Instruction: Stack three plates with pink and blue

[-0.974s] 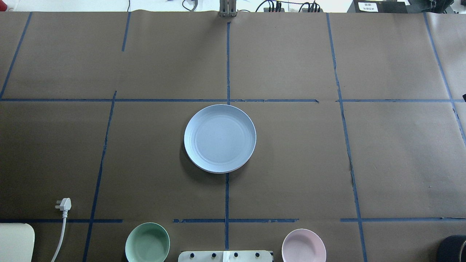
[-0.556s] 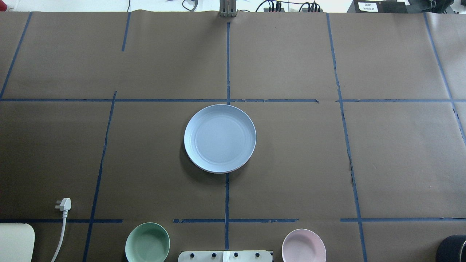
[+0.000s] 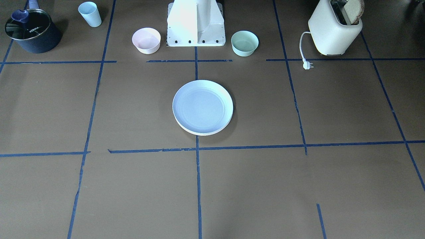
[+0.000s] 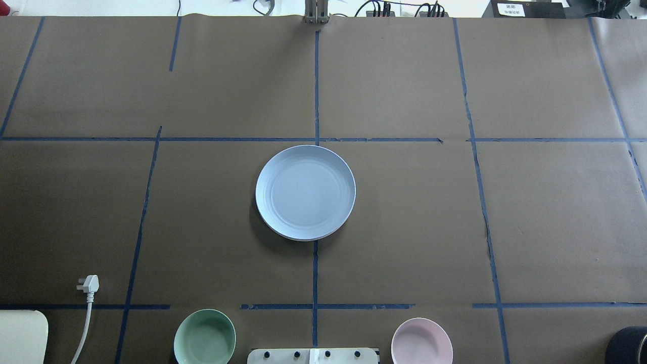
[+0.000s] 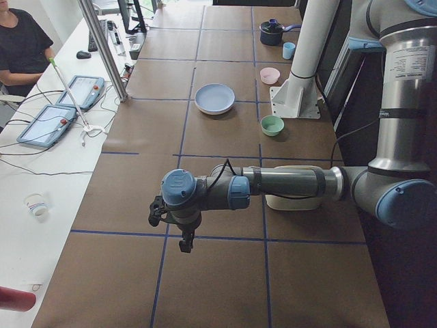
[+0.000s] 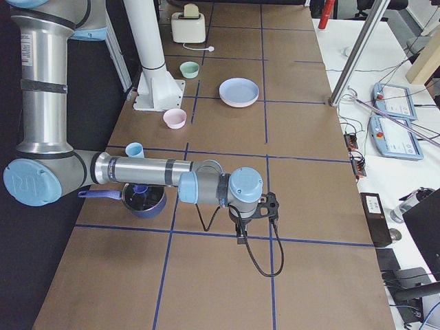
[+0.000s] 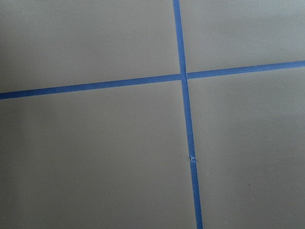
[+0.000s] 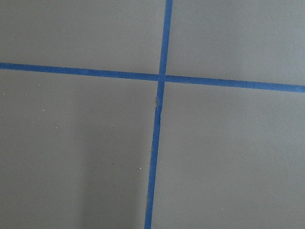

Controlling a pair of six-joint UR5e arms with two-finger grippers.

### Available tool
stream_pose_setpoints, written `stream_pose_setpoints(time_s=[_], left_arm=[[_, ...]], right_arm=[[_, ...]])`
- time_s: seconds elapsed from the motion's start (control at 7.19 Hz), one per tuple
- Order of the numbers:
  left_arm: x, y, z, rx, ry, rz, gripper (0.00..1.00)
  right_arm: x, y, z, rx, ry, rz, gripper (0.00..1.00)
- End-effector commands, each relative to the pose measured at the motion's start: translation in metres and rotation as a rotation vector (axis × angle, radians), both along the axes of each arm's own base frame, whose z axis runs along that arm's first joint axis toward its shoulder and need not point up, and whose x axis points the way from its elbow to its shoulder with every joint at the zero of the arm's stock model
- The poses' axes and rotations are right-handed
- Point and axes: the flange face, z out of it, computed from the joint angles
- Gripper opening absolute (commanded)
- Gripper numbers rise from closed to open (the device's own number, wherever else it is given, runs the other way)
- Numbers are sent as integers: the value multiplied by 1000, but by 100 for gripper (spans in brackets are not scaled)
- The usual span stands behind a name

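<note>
A light blue plate [image 4: 305, 192] lies at the table's middle, on top of a stack; it also shows in the front view [image 3: 202, 107]. A cream rim [image 3: 199, 132] shows under its near edge there. The pink plate is hidden. The stack also shows small in the left side view [image 5: 214, 98] and the right side view [image 6: 238, 91]. My left gripper [image 5: 186, 242] hangs over the table's left end, far from the stack. My right gripper [image 6: 240, 237] hangs over the right end. Both show only in side views, and both are open.
A small mint-green bowl [image 4: 204, 337] and a small pink bowl [image 4: 421, 341] flank the robot base [image 3: 196, 23]. A cream toaster [image 3: 333, 30] with its plug [image 4: 88, 284] stands on the robot's left. A dark pot [image 3: 31, 31] and a blue cup [image 3: 89, 14] stand on its right.
</note>
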Motion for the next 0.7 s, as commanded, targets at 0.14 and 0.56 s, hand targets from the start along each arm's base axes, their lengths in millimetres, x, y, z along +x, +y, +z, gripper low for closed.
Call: stream_pose_setpoints(time_s=[0.14,0.56], left_arm=[[0,0,3,-5,0,0,100],[0,1,5,-1,-1,1,100]], right_arm=[[1,17,21,-44,6,1,100],[4,18,27,-61,5,13,100]])
